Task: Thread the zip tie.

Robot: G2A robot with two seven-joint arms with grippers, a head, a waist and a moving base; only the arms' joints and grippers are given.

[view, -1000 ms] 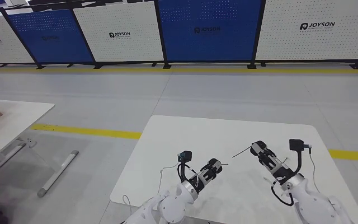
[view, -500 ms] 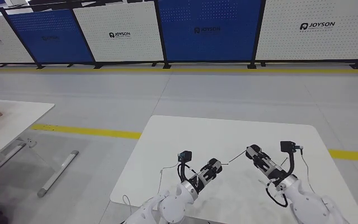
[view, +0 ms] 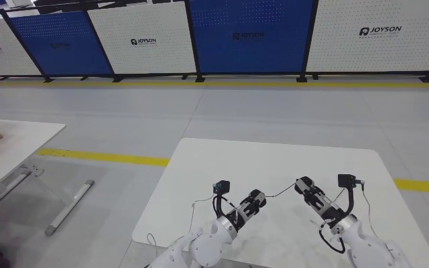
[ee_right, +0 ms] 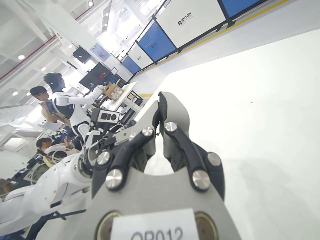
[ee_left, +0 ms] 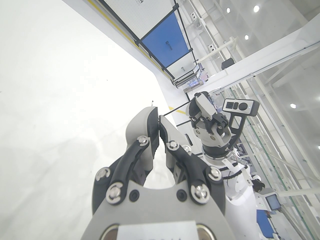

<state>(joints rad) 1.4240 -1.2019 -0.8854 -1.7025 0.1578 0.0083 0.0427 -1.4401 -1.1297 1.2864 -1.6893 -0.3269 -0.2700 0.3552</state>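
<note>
Above the flat white table (view: 221, 167), toward its near edge, the thin black plastic zip tie (view: 280, 190) is reaching from the right claw to the tip of a short thin piece in the left claw. The left claw (view: 263, 197) is pinching the short piece and the right claw (view: 299, 182) is clamping the zip tie, both hovering above the table.

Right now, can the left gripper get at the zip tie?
Likely yes: the zip tie runs from the right gripper to the end of the short piece that sticks out of the left gripper's shut tips.
</note>
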